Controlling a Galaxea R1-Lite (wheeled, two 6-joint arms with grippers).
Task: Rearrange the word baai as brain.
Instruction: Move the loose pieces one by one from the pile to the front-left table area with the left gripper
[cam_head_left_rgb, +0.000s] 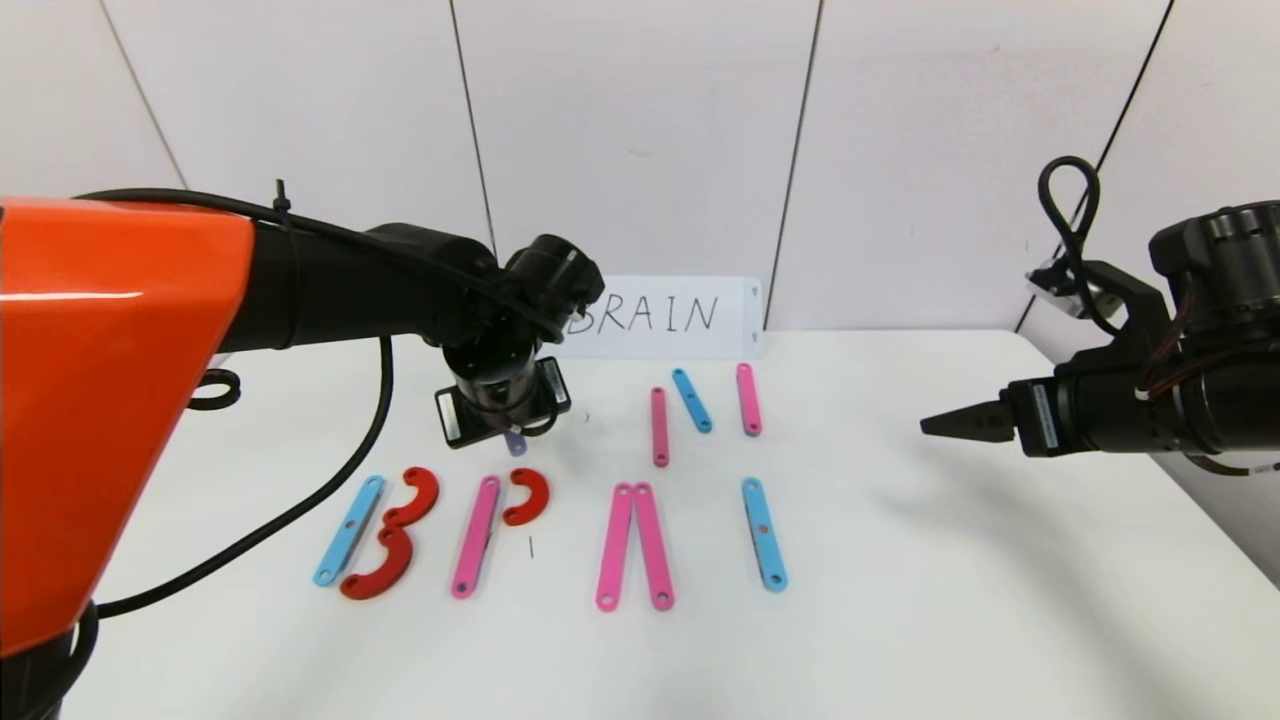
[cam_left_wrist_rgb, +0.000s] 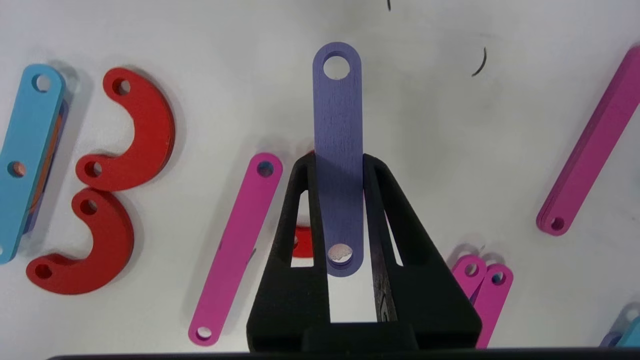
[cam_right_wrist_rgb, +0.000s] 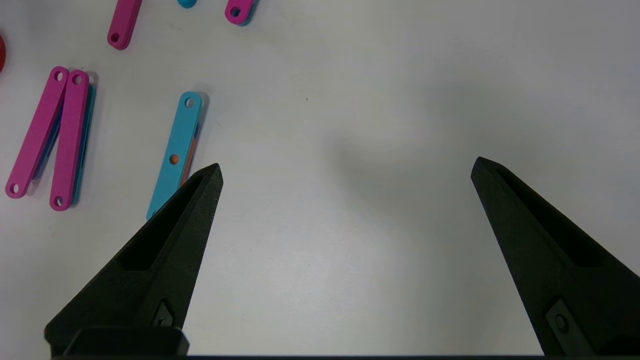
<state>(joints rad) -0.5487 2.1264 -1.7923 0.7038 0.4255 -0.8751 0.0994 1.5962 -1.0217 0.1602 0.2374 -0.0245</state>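
The word lies in a row on the white table (cam_head_left_rgb: 900, 600). A light-blue strip (cam_head_left_rgb: 349, 530) with two red arcs (cam_head_left_rgb: 412, 497) forms B. A pink strip (cam_head_left_rgb: 475, 536) with one red arc (cam_head_left_rgb: 527, 497) stands beside it. Two pink strips (cam_head_left_rgb: 635, 546) meet at the top. A light-blue strip (cam_head_left_rgb: 764, 533) forms I. My left gripper (cam_left_wrist_rgb: 339, 162) is shut on a purple strip (cam_left_wrist_rgb: 338, 130), held above the red arc (cam_left_wrist_rgb: 303, 241); its tip shows in the head view (cam_head_left_rgb: 516, 443). My right gripper (cam_right_wrist_rgb: 345, 167) is open and empty, at the table's right (cam_head_left_rgb: 965, 422).
Behind the row lie a pink strip (cam_head_left_rgb: 659, 426), a light-blue strip (cam_head_left_rgb: 692, 400) and another pink strip (cam_head_left_rgb: 749, 398), shaped like N. A white card (cam_head_left_rgb: 665, 317) with handwritten BRAIN leans against the back wall. A black cable (cam_head_left_rgb: 300, 500) lies at the left.
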